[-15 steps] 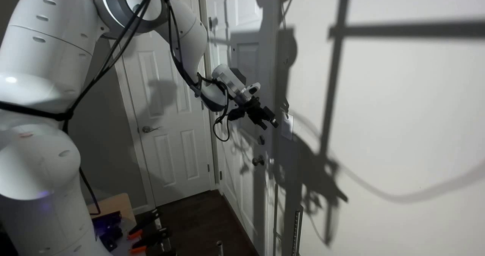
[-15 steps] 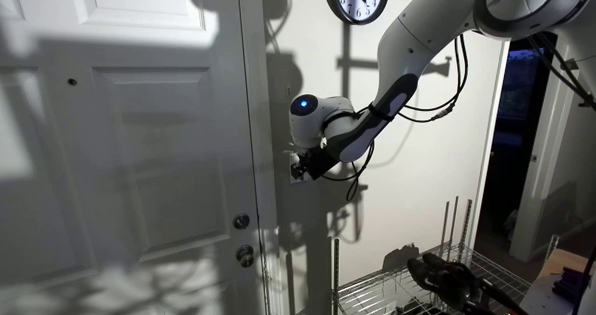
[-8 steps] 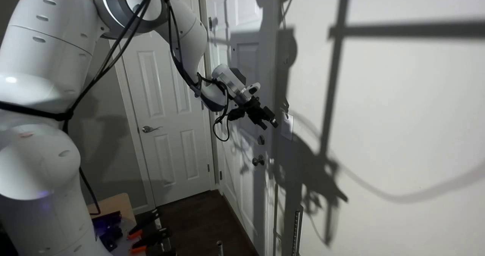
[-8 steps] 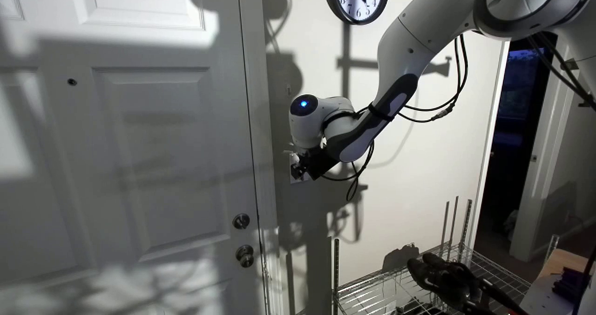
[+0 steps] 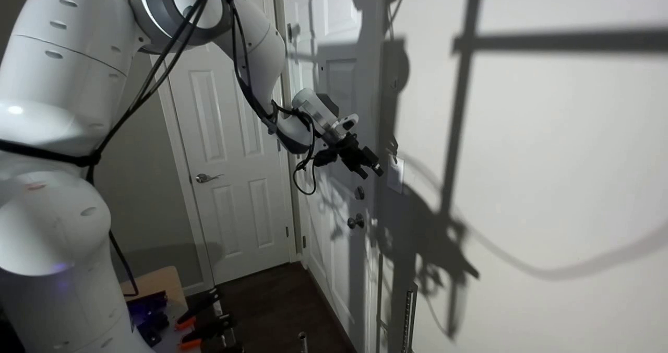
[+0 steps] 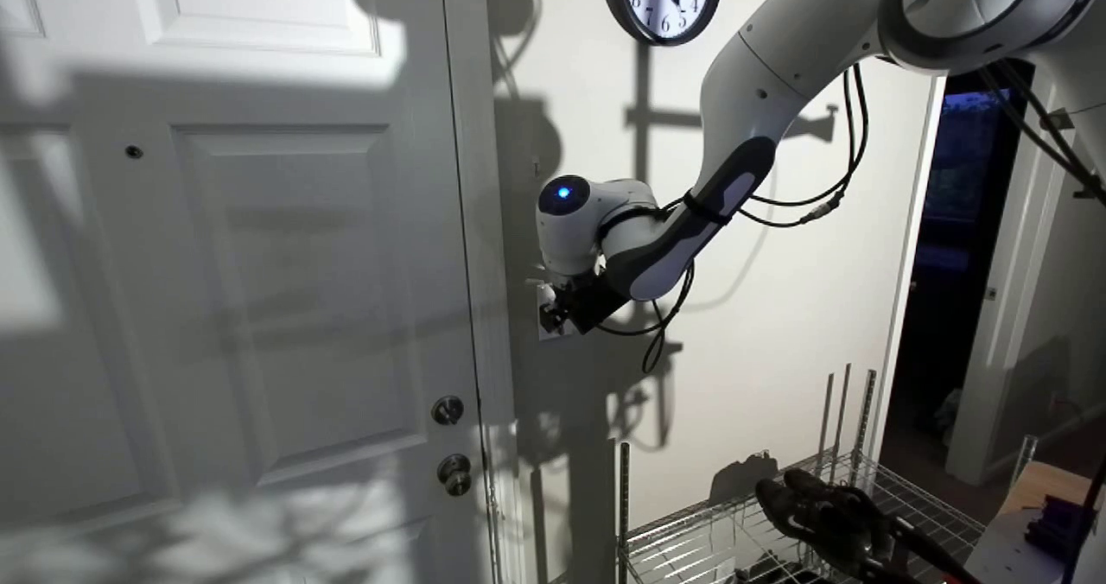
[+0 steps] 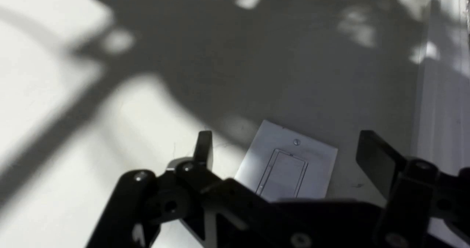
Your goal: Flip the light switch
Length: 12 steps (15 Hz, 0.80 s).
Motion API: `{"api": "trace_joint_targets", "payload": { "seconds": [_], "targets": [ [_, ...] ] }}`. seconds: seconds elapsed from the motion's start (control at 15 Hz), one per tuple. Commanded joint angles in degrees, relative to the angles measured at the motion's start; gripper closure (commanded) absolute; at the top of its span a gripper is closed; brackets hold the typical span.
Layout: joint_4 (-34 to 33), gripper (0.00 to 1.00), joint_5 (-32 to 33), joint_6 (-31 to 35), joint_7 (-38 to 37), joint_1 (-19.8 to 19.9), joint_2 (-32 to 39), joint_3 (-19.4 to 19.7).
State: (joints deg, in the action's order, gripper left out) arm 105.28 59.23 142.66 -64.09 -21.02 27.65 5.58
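Facing the plain white wall, my black two-finger gripper has its jaws spread wide, and I have hold of nothing. In the wrist view, between my two black fingers, shows a white rectangular rocker light switch set in a white rectangular cover plate, a small round screw near one edge of the plate. The plate looks tilted there, and I block its lower part from sight. In an exterior view a gap shows between my dark fingertips and the plate: near, but apart. The switch sits on the wall, higher than the upright metal post at one corner of a bench-like silver wire-mesh rack, and a little nearer the white panelled door. One edge of the rack runs along the wall, and black tools overlap its mesh; I cannot tell what they rest on. The door carries a round metal deadbolt above a round metal knob. My white jointed arm stretches down beside a round black-rimmed clock, and a broad dark shadow covers much of the wall around the plate.
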Motion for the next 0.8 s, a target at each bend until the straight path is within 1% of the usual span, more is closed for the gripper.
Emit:
{"api": "trace_joint_targets", "payload": {
  "seconds": [0.0, 0.07, 0.13, 0.27, 0.47, 0.6, 0.73],
  "targets": [
    [-1.4, 0.27, 1.3, -0.5, 0.5, 2.3, 0.9, -2.6],
    [-2.6, 0.33, 1.2, 0.3, 1.2, 2.9, 1.9, -3.0],
    [-3.3, 0.41, 0.9, 0.9, 1.8, 3.5, 2.6, -3.4],
    [-5.0, 0.53, 0.2, 1.0, 2.6, 4.4, 4.0, -3.8],
    [-6.4, 0.74, -0.2, 0.4, 1.7, 5.3, 5.5, -3.4],
    [-6.9, 0.87, -0.2, 1.0, 0.9, 6.0, 6.3, -3.1],
    [-6.9, 0.97, 1.4, 1.9, -1.8, 5.8, 5.9, -2.2]
  ]
}}
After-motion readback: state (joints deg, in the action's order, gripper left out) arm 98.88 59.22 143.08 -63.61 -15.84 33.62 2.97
